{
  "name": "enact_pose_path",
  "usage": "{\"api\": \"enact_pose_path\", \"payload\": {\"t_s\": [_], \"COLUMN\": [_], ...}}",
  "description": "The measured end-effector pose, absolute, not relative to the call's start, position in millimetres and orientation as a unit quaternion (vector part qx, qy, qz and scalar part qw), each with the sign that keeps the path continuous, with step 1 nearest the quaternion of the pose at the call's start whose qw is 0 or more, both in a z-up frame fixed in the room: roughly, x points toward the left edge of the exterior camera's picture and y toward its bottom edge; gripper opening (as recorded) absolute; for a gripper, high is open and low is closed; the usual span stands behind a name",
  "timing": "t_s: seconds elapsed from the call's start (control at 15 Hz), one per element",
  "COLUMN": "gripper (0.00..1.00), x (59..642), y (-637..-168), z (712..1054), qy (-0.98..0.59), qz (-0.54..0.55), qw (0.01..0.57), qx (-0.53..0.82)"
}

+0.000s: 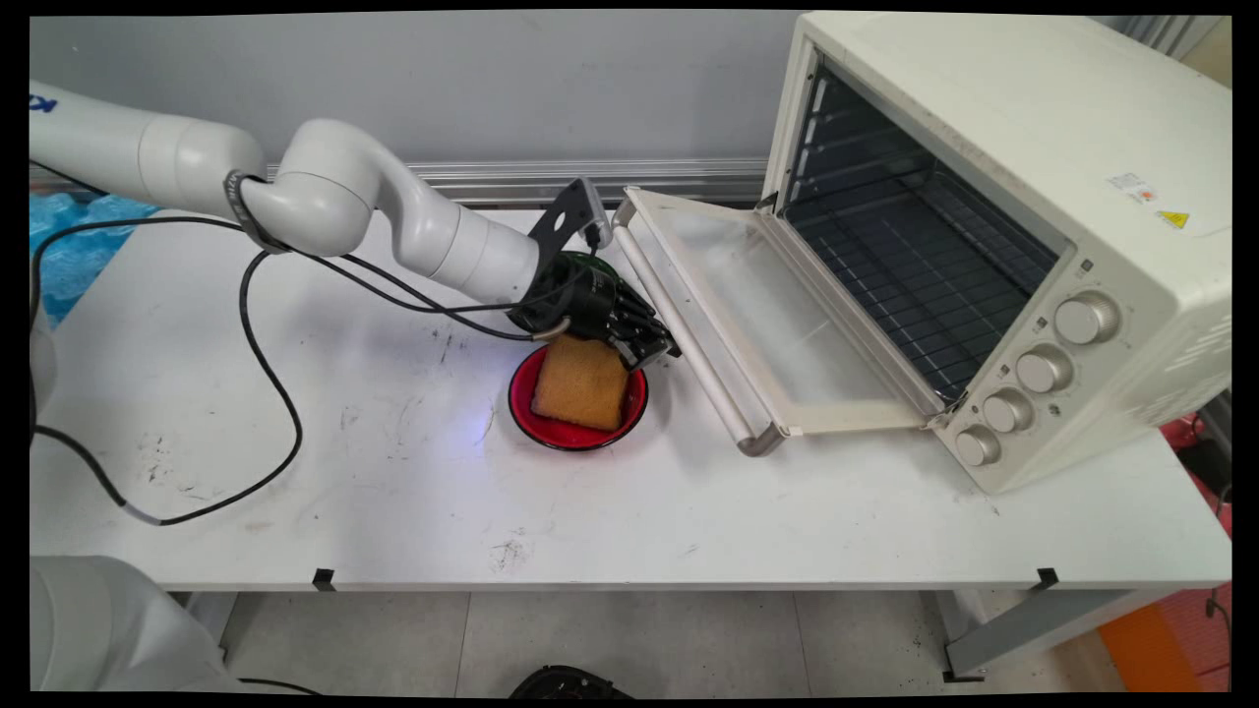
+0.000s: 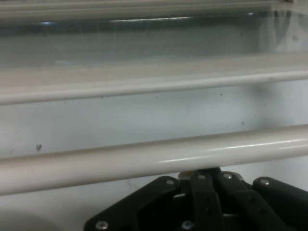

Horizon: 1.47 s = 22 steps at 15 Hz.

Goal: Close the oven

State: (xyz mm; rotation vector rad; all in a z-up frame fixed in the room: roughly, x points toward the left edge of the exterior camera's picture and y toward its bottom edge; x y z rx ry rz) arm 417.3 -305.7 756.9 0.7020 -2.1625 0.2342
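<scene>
Gripper: I see my gripper (image 1: 651,346) low over the far rim of the bowl (image 1: 524,413), just beside the oven door's handle (image 1: 689,354); in the hand view the handle (image 2: 154,156) crosses right in front of the linkage.
Jaws: I cannot tell whether they are apart or together.
Bread: a toasted brown slice (image 1: 581,382) lies in the red bowl, its far edge under the gripper.
Bowl: mid-table, nearer the far edge than the near one.
Oven: white, at the table's right end (image 1: 993,197), door (image 1: 777,324) folded down open toward the bowl, wire rack (image 1: 915,265) inside.
</scene>
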Motion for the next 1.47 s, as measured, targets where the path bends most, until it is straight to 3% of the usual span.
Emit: {"api": "enact_pose_path", "payload": {"t_s": [1.47], "gripper": [0.0], "x": [403], "y": [-319], "z": [816], "qy": [-0.842], "qz": [0.113], "qw": [0.452], "qx": [0.274]}}
